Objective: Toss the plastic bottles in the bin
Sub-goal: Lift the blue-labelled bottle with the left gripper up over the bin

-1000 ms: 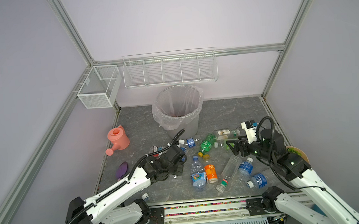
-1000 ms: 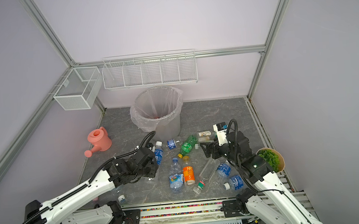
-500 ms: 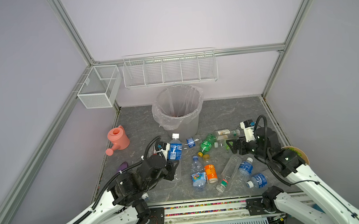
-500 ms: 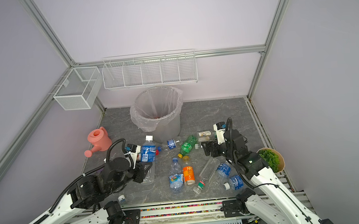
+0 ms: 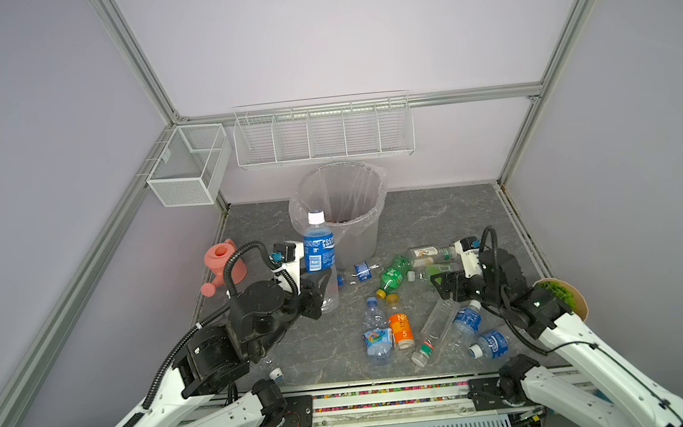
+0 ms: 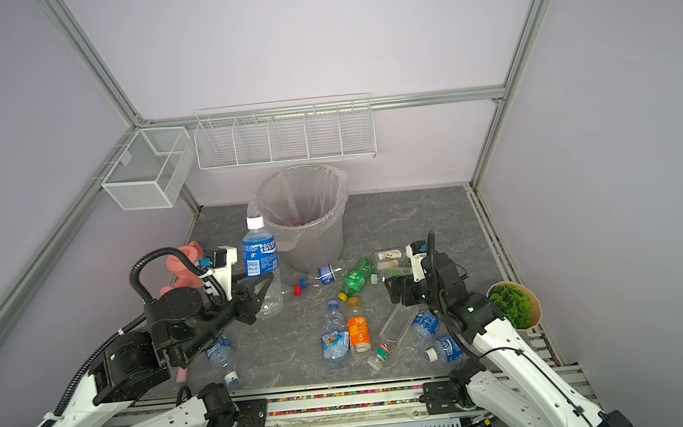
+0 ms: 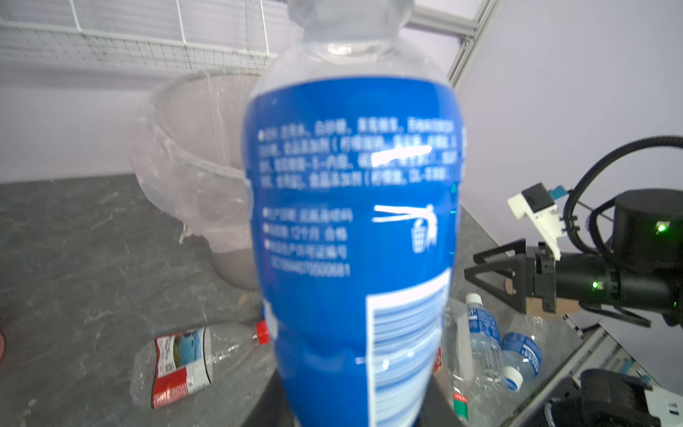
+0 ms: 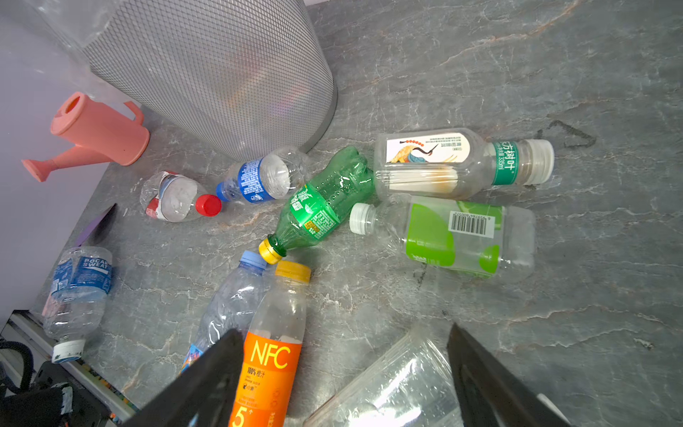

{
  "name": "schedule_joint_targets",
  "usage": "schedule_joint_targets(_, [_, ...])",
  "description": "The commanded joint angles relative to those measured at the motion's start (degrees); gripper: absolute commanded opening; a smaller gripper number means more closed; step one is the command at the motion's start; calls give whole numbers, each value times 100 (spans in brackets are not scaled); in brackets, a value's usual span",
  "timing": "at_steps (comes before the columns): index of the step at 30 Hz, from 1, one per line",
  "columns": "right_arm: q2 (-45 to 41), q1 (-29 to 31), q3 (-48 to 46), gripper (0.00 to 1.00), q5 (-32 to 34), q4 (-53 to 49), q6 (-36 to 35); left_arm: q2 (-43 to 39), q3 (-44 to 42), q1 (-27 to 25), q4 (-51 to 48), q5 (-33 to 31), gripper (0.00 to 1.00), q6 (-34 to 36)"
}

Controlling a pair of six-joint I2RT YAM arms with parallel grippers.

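Blue-labelled bottle, upright left of centre near the bin, clamped in left gripper; right gripper spread wide, empty.

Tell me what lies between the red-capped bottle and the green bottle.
A small blue-labelled bottle with a blue cap, lying on its side; the right wrist view shows it best.

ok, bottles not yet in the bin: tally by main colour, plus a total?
green bottle: 1
orange bottle: 1
clear bottles: 10, counting the Pocari bottle held upright in the left claw
Total outside the bin: 12 in view
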Motion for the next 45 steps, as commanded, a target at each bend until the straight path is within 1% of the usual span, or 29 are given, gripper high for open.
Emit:
schedule_joint_targets(1, [31, -45, -100, 89, -11, 96, 131, 181, 221, -41, 531, -403, 19, 580])
schedule_joint_targets(5, [-15, -40, -207, 89, -41, 138, 160, 620, 749, -35, 597, -687, 16, 1019])
schedule_joint_targets(10, [-61, -49, -284, 89, -69, 101, 154, 1242, 1488, 62, 696, -802, 14, 1493])
schedule_joint_targets(12, [-83, -57, -300, 89, -75, 114, 170, 1454, 1769, 322, 746, -590, 13, 1537])
schedule_joint_targets(14, [-93, -56, -326, 89, -75, 122, 187, 1618, 1968, 731, 860, -172, 13, 1450])
schedule_joint_targets(15, [-108, -53, -335, 89, -80, 131, 196, 1678, 2022, 853, 935, -70, 12, 1444])
schedule_joint_targets(17, [-110, -52, -354, 89, -83, 147, 206, 1880, 2199, 1040, 1044, 57, 11, 1505])
schedule_joint_targets(22, [-53, -57, -294, 89, -119, 115, 233, 2494, 2767, 1369, 944, 287, 10, 1684])
schedule_joint_targets(28, [-281, -57, -542, 89, -117, 174, 363, 3042, 3295, 2127, 963, 949, 9, 1450])
schedule_joint_targets(34, [-374, -57, -664, 89, -200, 91, 426, 3548, 3648, 2566, 945, 1402, 9, 1219])
schedule_joint_targets(45, [-584, -62, -784, 89, -190, 43, 512, 4588, 4462, 2898, 670, 1777, 8, 1202])
